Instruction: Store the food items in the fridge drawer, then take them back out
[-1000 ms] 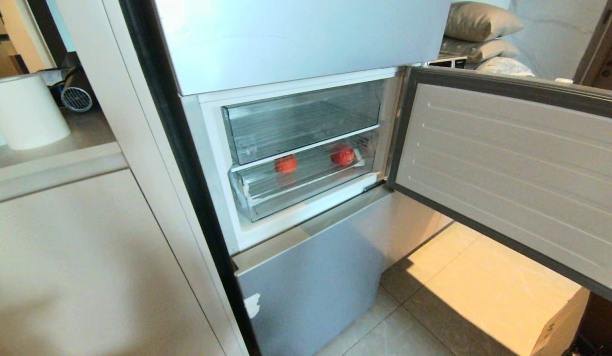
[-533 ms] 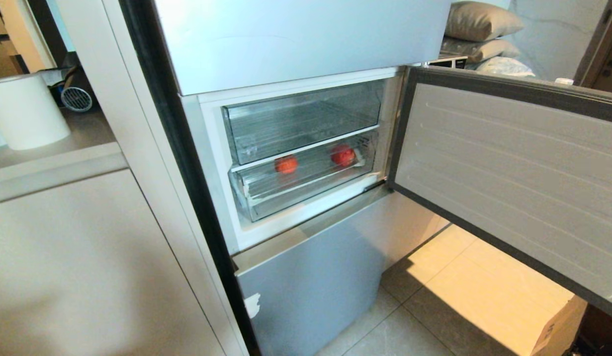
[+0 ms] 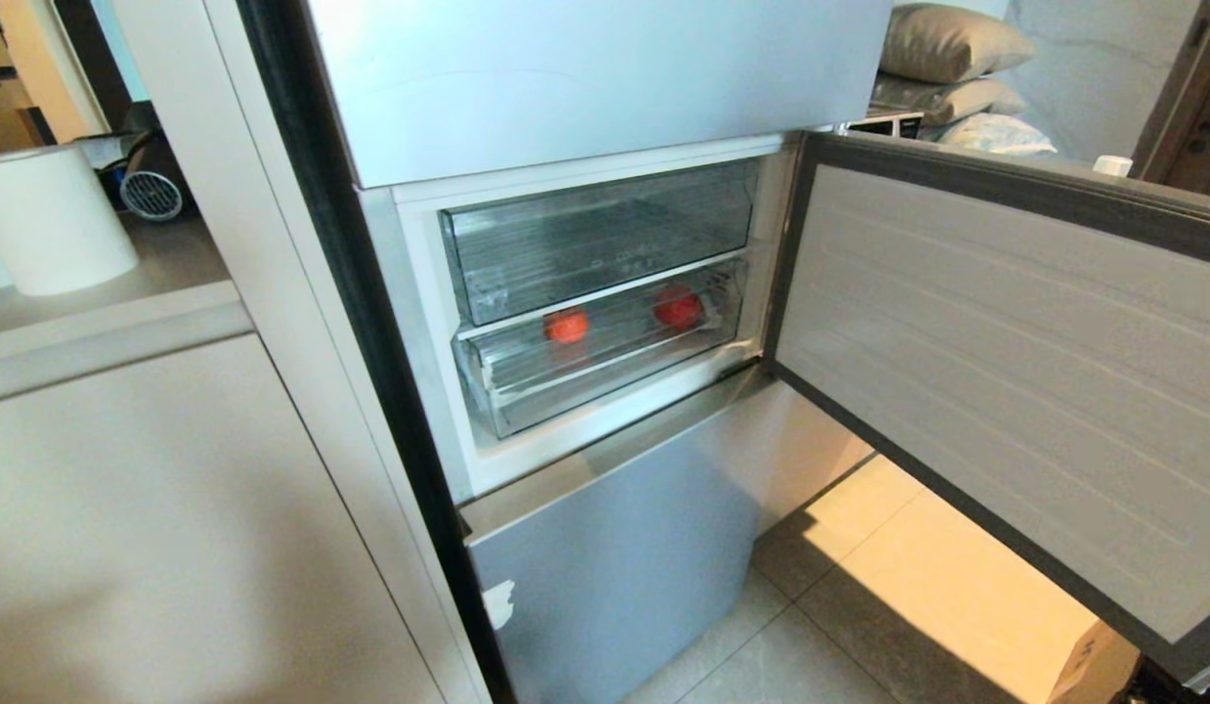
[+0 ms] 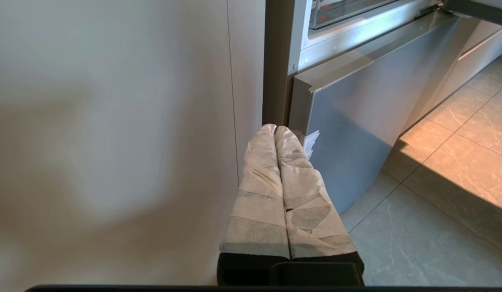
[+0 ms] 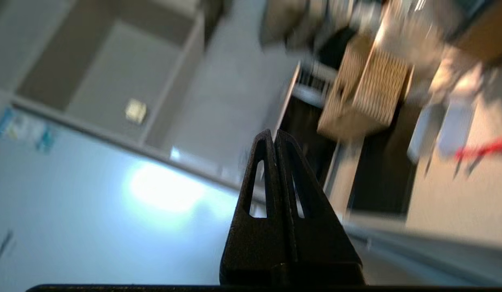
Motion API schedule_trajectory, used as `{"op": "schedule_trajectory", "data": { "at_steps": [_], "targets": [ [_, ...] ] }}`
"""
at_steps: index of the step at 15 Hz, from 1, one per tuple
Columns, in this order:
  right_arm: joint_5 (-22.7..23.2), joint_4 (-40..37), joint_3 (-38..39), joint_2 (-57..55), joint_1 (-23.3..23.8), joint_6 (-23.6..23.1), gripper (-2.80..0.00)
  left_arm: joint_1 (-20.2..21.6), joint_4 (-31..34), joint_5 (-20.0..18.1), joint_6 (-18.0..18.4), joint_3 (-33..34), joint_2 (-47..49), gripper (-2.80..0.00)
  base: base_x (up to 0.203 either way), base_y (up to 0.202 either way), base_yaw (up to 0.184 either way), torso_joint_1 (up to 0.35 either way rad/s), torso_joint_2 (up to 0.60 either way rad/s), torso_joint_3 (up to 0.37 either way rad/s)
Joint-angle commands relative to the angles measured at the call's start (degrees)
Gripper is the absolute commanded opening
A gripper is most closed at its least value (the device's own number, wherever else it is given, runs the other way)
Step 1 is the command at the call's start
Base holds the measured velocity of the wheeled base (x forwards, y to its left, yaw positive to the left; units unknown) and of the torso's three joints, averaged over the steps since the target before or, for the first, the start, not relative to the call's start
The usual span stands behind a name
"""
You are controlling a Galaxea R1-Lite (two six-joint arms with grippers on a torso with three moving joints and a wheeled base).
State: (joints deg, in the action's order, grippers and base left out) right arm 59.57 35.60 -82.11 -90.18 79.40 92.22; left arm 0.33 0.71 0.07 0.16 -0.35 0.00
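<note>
Your two fruits sit in the fridge drawer (image 3: 605, 367): orange-red fruit (image 3: 566, 325) left, deeper red fruit (image 3: 677, 307) right, well apart. Fridge door (image 3: 1006, 372) hangs open at right. Left hand (image 4: 275, 130) pinched closed, empty, low by the lower fridge panel (image 4: 356, 117). Right hand (image 5: 274, 136) pinched closed, empty.

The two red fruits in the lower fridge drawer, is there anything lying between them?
No. In the head view, only bare ribbed drawer floor separates the orange-red fruit from the deeper red fruit.
</note>
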Motion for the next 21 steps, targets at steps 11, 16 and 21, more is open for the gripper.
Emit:
{"op": "schedule_trajectory", "data": {
  "at_steps": [11,16,21],
  "targets": [
    [-25.62,0.84,33.9,-5.91,-19.65,-42.12,-2.8,0.1,0.0,0.01,0.01,0.0,0.0,-2.8,0.0,0.0,0.0,0.0,0.0,0.0],
    [-36.5,0.87,42.79,-1.27,-42.9,-48.17,-2.8,0.02,0.0,0.01,0.01,0.0,0.0,-2.8,0.0,0.0,0.0,0.0,0.0,0.0],
    [-53.81,0.8,45.97,4.73,-68.99,-49.86,-2.8,0.06,0.0,0.01,0.01,0.0,0.0,-2.8,0.0,0.0,0.0,0.0,0.0,0.0]
  ]
}}
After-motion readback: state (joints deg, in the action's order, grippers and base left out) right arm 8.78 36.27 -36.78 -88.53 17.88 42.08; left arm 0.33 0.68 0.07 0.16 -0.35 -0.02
